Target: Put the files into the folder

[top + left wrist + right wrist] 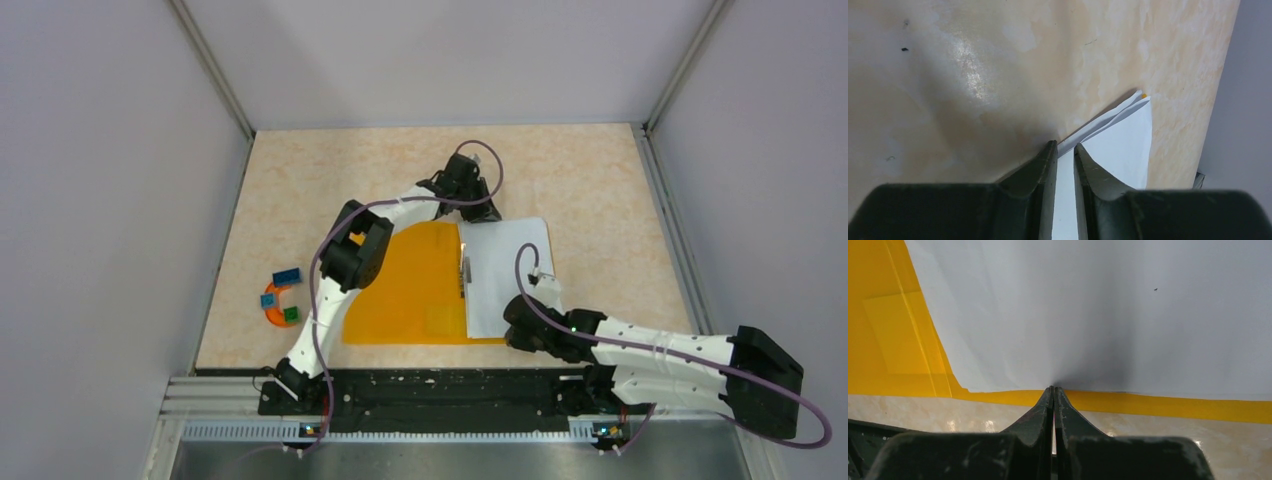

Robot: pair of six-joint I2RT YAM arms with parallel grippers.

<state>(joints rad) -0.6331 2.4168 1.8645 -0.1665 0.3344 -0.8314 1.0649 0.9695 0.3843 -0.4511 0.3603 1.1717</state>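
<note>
Lying flat: the translucent orange folder (405, 290) rests on the marbled beige bench (590, 180), near its middle and close to the near edge
Paper: the files (510, 270) are white sheets stacked on the right part of the folder; bare orange shows to their left and as a narrow strip along their near edge; the top face is blank
Far corner: the left wrist view shows the sheets' edges slightly fanned, one layer over another, with a speck of orange at the tip
Left arm: it reaches across the folder to the far edge of the files; the left hand (1065, 146) has its fingers a little apart, with a slit of white sheet showing in the gap; whether the tips touch the paper cannot be told
Right arm: it comes in low from the right; the right hand (1053, 388) is closed with nothing between its fingers; its tips sit at the near edge of the top sheet, where white meets the orange strip; a dark shadow spreads on the paper just beyond them
Toys: an orange arch block (270, 312) lies well to the left of the folder; a blue block (288, 276) sits just beyond it, and a green block (291, 314) sits at its right end
</note>
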